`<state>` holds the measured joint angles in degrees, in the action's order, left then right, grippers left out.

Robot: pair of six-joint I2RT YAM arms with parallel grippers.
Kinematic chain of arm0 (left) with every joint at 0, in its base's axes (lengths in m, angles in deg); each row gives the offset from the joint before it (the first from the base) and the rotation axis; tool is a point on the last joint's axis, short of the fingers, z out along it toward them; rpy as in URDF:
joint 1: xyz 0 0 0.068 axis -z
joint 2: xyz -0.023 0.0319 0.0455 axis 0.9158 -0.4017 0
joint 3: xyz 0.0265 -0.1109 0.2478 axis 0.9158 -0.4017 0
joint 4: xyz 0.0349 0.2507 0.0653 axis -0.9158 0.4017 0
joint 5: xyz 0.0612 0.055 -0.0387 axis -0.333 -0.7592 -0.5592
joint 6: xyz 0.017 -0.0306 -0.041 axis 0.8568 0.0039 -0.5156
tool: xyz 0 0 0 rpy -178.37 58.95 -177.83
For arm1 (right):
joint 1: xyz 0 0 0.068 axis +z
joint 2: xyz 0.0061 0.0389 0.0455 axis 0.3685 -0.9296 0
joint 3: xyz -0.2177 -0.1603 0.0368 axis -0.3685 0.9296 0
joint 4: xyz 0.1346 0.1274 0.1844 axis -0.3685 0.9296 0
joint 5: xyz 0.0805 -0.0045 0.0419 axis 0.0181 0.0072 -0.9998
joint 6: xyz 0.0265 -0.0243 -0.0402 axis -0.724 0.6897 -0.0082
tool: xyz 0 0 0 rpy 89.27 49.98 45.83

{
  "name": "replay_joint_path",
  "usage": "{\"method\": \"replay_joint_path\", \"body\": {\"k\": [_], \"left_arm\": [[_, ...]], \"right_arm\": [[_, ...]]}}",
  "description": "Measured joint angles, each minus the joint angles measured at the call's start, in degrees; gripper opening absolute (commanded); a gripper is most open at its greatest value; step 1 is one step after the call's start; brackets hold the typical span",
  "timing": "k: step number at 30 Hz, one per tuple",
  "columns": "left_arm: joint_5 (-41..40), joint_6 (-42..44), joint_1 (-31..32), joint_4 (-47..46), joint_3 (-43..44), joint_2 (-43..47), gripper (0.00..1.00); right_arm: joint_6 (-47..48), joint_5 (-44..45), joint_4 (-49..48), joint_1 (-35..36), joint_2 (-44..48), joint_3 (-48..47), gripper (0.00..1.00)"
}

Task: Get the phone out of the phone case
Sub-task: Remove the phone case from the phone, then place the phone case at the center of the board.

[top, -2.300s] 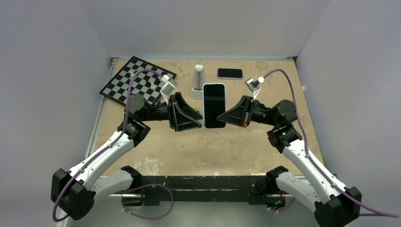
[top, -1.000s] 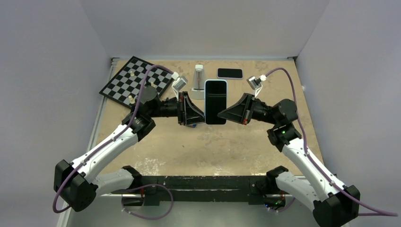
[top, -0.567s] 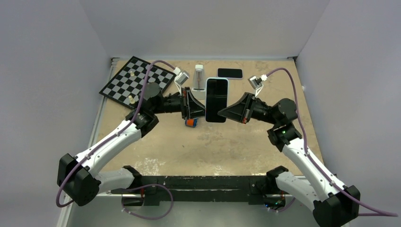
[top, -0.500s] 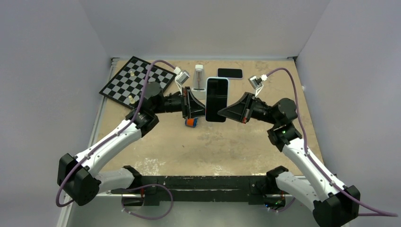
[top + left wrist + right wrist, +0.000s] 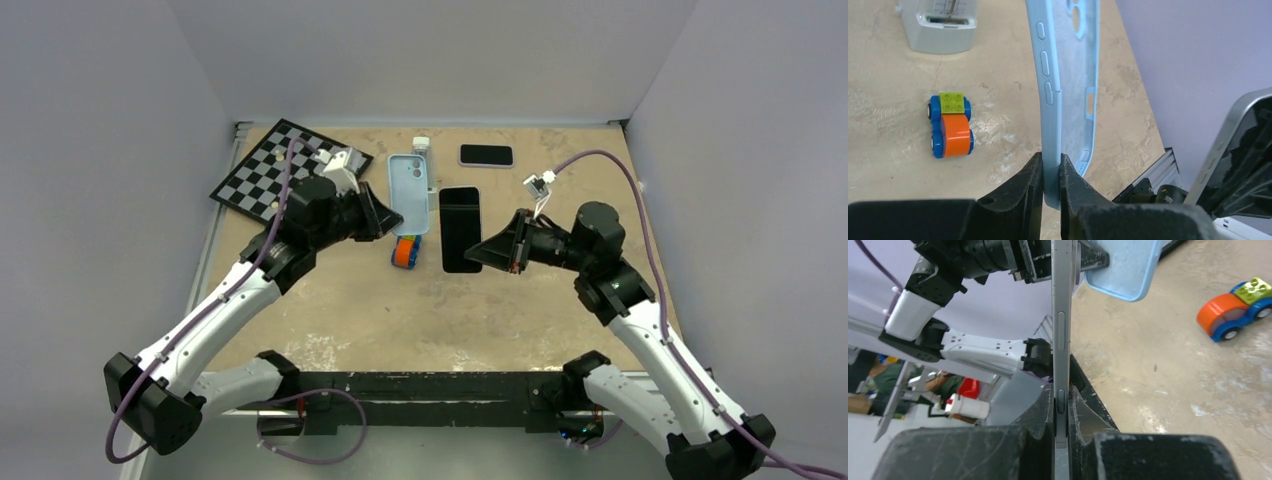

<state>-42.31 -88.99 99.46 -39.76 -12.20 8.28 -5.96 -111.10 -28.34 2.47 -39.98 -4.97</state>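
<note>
1. Since half a second ago, case (image 5: 410, 193) and phone (image 5: 460, 228) have parted. The empty case is now held beyond the toy car (image 5: 404, 251), and the phone is just right of it.
2. Your left claw (image 5: 1050, 167) pinches the case's thin wall. Your right claw (image 5: 1062, 401) pinches the phone's edge, over a side button.
3. Both grips are narrow. Swing fast and either may pivot, slip and drop onto the worktop (image 5: 500, 310) or the car.

Mottled tan tabletop (image 5: 500, 310) between plain lavender-grey walls (image 5: 430, 50)
</note>
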Motion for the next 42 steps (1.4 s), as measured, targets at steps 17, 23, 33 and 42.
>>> {"method": "replay_joint_path", "body": {"k": [17, 23, 33, 42], "left_arm": [[13.0, -6.3, 6.5, -10.2, 1.8, -32.4, 0.00], [11.0, -9.3, 6.4, -13.2, 7.4, -42.7, 0.00], [6.7, -7.5, 6.1, -9.8, 9.7, -45.5, 0.66], [0.4, 0.7, 6.1, -1.5, 4.0, -35.0, 0.77]], "right_arm": [[9.6, 23.1, 20.2, 0.0, 10.2, -6.4, 0.00], [10.0, 27.0, 24.2, 0.0, 12.9, -6.9, 0.00], [9.9, 28.9, 26.7, 0.0, 15.0, -6.9, 0.00], [9.1, 28.9, 25.5, 0.0, 12.5, -5.3, 0.00]]}}
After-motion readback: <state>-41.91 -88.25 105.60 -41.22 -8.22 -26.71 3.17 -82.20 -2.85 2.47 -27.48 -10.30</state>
